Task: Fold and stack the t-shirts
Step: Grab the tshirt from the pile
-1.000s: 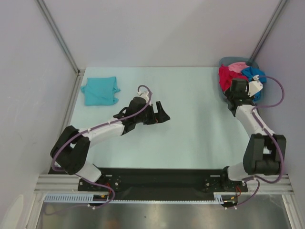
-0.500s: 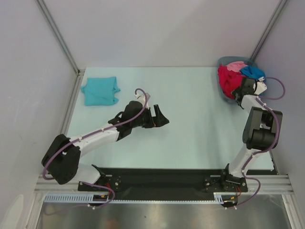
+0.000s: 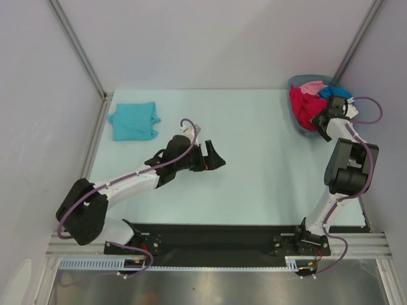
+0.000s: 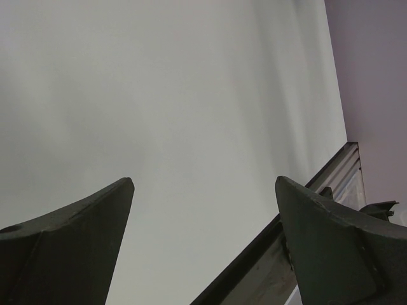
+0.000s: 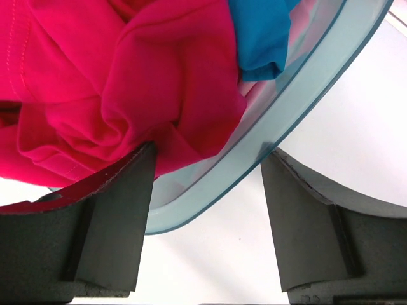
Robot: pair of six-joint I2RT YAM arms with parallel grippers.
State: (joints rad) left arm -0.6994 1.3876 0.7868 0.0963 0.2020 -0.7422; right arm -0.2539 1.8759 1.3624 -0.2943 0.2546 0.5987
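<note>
the left gripper (image 3: 213,156) hangs over the middle of the table (image 3: 254,171), its jaws spread wide with nothing between them; the left wrist view shows only bare table surface and the table's near edge between the two fingers (image 4: 76,235). a teal t-shirt (image 3: 133,121) lies folded flat near the far left corner, well apart from that gripper.

the right gripper (image 3: 320,121) is at the near edge of the grey bin (image 3: 297,82) in the far right corner. its jaws stand wide open and grip nothing. in the right wrist view the bin's rim runs between the fingers, and a crumpled red t-shirt (image 5: 127,76) bulges against the left finger. a blue t-shirt (image 5: 261,32) sits beside the red one in the bin, and a pink t-shirt (image 3: 311,87) lies toward the back.
</note>
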